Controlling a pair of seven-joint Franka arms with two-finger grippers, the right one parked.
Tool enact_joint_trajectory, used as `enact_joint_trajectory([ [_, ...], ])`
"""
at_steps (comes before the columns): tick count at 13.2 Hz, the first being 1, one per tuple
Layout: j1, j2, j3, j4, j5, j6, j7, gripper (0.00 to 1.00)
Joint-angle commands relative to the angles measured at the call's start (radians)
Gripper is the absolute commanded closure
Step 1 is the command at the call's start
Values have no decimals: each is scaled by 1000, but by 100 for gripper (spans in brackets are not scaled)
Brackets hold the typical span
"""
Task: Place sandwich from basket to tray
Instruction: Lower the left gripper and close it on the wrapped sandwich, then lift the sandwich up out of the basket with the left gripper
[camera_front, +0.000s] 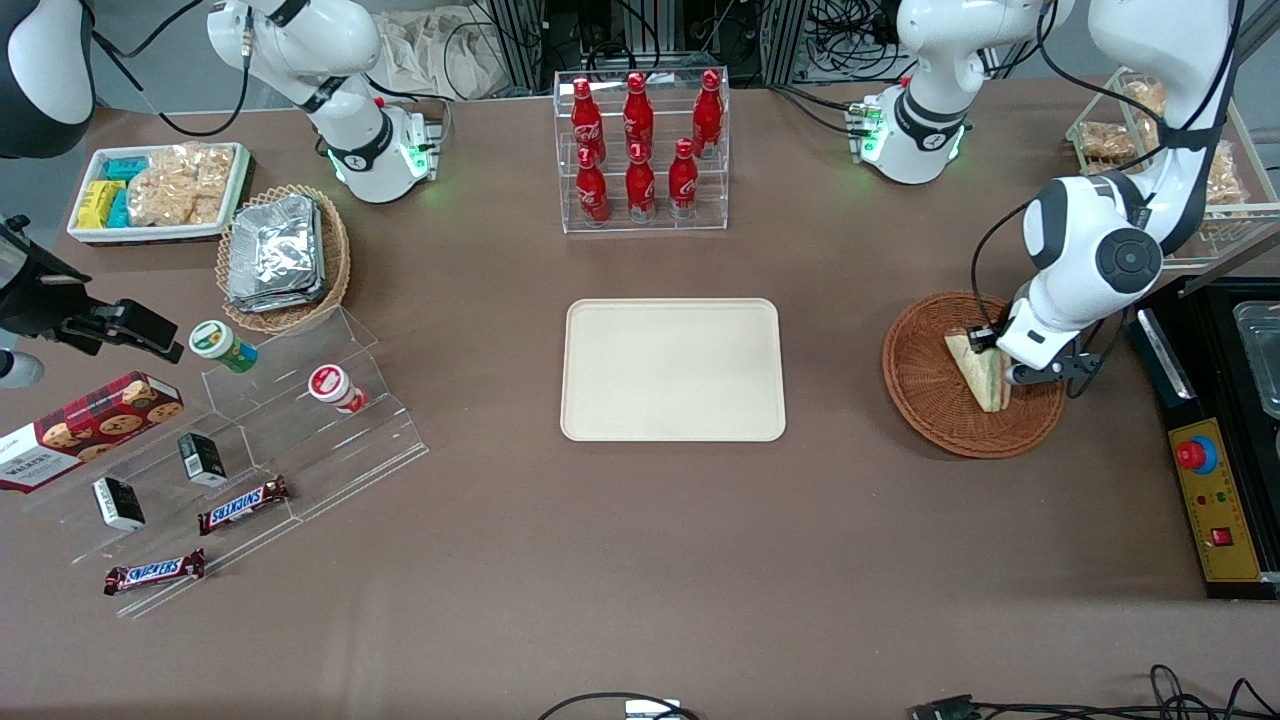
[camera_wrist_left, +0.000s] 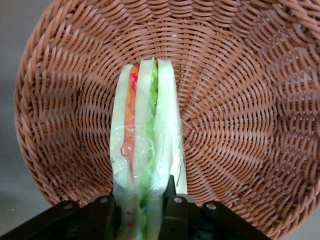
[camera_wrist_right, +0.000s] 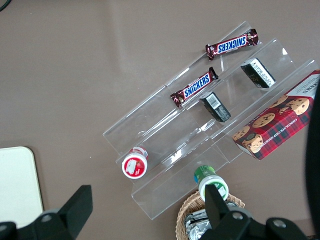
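Note:
The sandwich (camera_front: 982, 368) is a wrapped wedge of white bread with green and pink-red filling, inside the reddish-brown wicker basket (camera_front: 925, 390) toward the working arm's end of the table. My left gripper (camera_front: 1000, 372) is down in the basket, shut on the sandwich. In the left wrist view the two black fingers (camera_wrist_left: 175, 212) press on both sides of the sandwich (camera_wrist_left: 145, 135), with the basket's weave (camera_wrist_left: 240, 110) below it. The gripper's midpoint there is on the wedge (camera_wrist_left: 142, 212). The cream-beige tray (camera_front: 672, 370) lies flat at the table's middle, with nothing on it.
A clear rack of red bottles (camera_front: 640, 150) stands farther from the front camera than the tray. A black control box (camera_front: 1215, 500) lies beside the basket at the table's end. A tan basket of foil packs (camera_front: 280, 255), a white snack tray (camera_front: 155, 190) and clear snack steps (camera_front: 250, 450) lie toward the parked arm's end.

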Motion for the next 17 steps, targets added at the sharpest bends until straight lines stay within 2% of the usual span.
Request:
enact_joint_trajectory([
  [1,6,-9,-5,31,14,-15,7,100],
  [3,9,-39,-3,98,5,-125,55,100],
  [4,8,-68,-3,161,-3,-237,66,100],
  [7,6,-72,-5,476,-29,-638,75,100],
  [9,0,-63,-8,664,-34,-820,75,100],
  [13,-55,-24,-26,920,-35,-991,60,100],
  [17,-208,58,-48,983,-35,-1005,-116,100],
])
